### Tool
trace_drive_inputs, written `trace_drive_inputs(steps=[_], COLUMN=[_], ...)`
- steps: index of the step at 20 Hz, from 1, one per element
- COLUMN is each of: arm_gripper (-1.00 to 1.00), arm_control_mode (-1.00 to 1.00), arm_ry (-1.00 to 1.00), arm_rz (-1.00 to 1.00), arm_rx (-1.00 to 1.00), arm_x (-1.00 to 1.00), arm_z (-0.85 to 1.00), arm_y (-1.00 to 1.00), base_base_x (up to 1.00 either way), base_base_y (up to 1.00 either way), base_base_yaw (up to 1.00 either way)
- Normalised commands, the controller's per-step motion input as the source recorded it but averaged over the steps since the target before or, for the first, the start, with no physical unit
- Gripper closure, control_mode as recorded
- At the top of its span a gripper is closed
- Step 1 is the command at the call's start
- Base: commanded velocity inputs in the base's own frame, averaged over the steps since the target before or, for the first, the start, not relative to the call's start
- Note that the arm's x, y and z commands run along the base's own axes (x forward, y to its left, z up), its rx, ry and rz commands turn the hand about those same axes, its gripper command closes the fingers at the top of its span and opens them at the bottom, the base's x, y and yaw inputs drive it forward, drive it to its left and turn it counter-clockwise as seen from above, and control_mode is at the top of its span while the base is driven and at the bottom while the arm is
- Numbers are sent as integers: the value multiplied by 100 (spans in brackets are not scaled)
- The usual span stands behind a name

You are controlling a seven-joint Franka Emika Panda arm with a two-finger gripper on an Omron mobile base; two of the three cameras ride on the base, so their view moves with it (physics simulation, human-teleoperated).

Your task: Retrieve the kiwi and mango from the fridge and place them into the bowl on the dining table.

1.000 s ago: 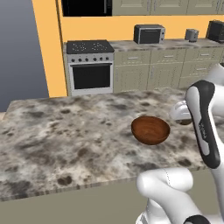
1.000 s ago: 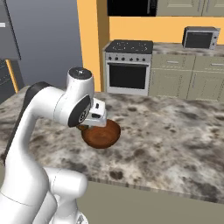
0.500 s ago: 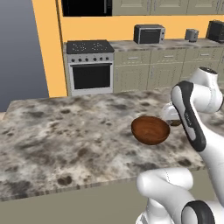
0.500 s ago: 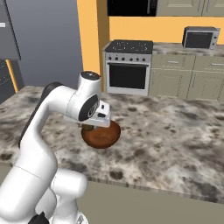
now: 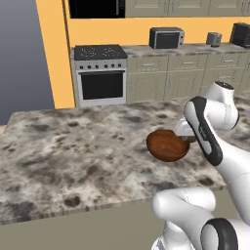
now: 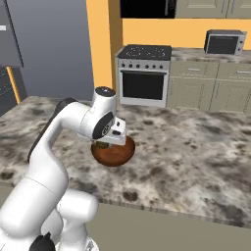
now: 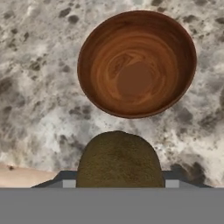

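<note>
Above the dining table, the kiwi is held in the claw, just beside the near rim of the bowl.

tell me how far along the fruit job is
Done: nothing is in the bowl yet; its inside is bare. In hand: the gripper holds the kiwi just short of the bowl on the dining table. Left: drop the kiwi in, then fetch the mango too.

One bowl, one kiwi, one dining table, one stove, one microwave.
</note>
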Motion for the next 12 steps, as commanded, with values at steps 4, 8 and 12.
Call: trace_drive_inputs(steps=[4,8,12], arm_gripper=[100,100,100], arm_control_mode=[-100,-100,-100], arm_ry=[0,0,0], arm_rz=[-18,-16,-11], arm_rx=[0,0,0], arm_x=[45,44,43], arm_z=[-31,-22,-32], arm_y=[0,0,0], base_base_x=[0,0,0], base_base_y=[0,0,0], base_base_yaw=[0,0,0])
